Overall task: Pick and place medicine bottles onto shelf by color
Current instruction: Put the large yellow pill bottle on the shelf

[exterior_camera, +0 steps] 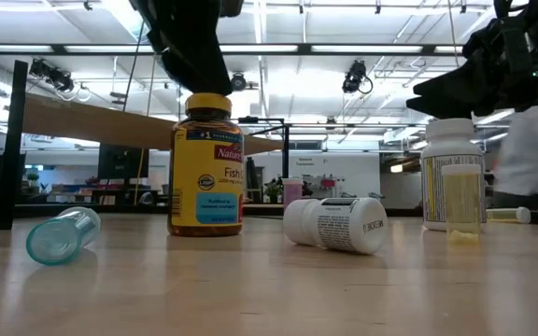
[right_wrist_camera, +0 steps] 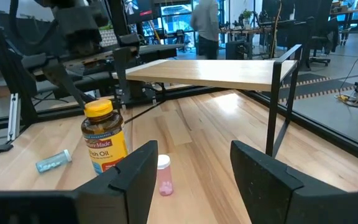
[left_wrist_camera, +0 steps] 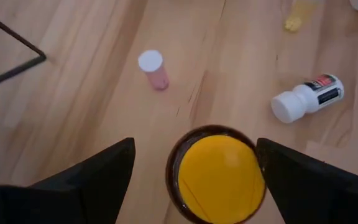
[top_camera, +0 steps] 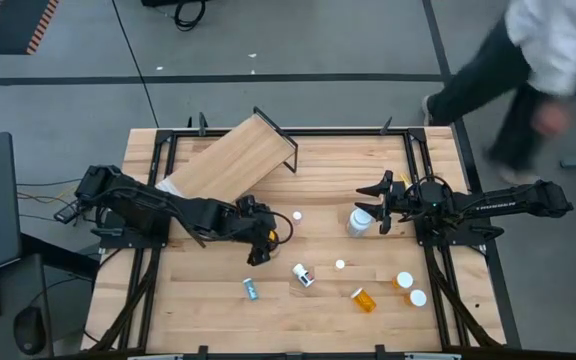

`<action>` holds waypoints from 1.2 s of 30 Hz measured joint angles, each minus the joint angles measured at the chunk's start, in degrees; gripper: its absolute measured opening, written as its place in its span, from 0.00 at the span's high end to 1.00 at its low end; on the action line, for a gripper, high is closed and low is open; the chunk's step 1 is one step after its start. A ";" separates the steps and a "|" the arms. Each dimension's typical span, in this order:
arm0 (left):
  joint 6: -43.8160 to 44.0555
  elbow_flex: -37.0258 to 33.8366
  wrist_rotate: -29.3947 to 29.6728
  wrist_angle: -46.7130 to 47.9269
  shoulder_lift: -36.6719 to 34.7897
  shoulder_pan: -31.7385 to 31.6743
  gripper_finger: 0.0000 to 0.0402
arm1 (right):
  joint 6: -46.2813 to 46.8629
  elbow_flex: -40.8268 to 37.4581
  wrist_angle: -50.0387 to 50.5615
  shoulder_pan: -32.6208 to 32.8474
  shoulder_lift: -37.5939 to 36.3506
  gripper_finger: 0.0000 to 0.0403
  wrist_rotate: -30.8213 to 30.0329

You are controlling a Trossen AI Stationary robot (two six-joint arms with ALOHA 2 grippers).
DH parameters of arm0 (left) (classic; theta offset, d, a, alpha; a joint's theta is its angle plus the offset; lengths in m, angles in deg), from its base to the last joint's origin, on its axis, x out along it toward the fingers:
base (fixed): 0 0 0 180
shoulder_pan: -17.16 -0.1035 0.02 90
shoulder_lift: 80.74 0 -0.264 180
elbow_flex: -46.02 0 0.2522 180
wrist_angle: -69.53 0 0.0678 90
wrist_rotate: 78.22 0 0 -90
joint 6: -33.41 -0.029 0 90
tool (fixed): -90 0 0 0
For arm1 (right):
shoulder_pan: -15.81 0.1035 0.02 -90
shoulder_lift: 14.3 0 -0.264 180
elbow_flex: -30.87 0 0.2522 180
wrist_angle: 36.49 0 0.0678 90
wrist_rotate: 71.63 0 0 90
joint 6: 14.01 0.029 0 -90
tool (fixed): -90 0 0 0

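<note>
An amber jar with a yellow lid (left_wrist_camera: pixel 219 177) stands upright on the table; it also shows in the low view (exterior_camera: pixel 205 168) and the right wrist view (right_wrist_camera: pixel 104 138). My left gripper (top_camera: pixel 260 243) is open above it, one finger on either side of the lid, with a gap on the left side only. My right gripper (top_camera: pixel 376 207) is open and empty beside an upright white-capped bottle (top_camera: pixel 358 222). The plywood shelf (top_camera: pixel 233 158) stands at the far left.
A white bottle (top_camera: pixel 303 275) lies on its side at mid-table. A teal vial (top_camera: pixel 251 289), an orange vial (top_camera: pixel 364 298), a pink vial (left_wrist_camera: pixel 154 68) and two white-capped vials (top_camera: pixel 411 289) are scattered about. A person (top_camera: pixel 538 60) walks beyond the far right corner.
</note>
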 joint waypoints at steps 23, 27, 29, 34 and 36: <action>4.10 -0.26 -2.73 1.52 3.15 0.44 0.18 | -0.02 0.00 0.12 0.00 0.00 0.48 -0.42; 4.04 -0.26 -2.78 1.07 3.36 0.43 0.21 | -0.01 0.00 -0.03 -0.01 0.25 0.48 -0.44; 3.98 -0.26 -2.70 0.88 3.38 0.39 0.23 | -0.02 0.00 0.17 -0.04 0.33 0.48 -0.44; 3.41 -0.26 -2.33 0.46 3.36 0.38 0.30 | -0.02 0.00 0.22 -0.04 0.29 0.48 -0.44; 3.42 -0.26 -2.35 0.42 3.33 0.17 0.33 | -0.02 0.00 0.26 -0.04 0.30 0.48 -0.44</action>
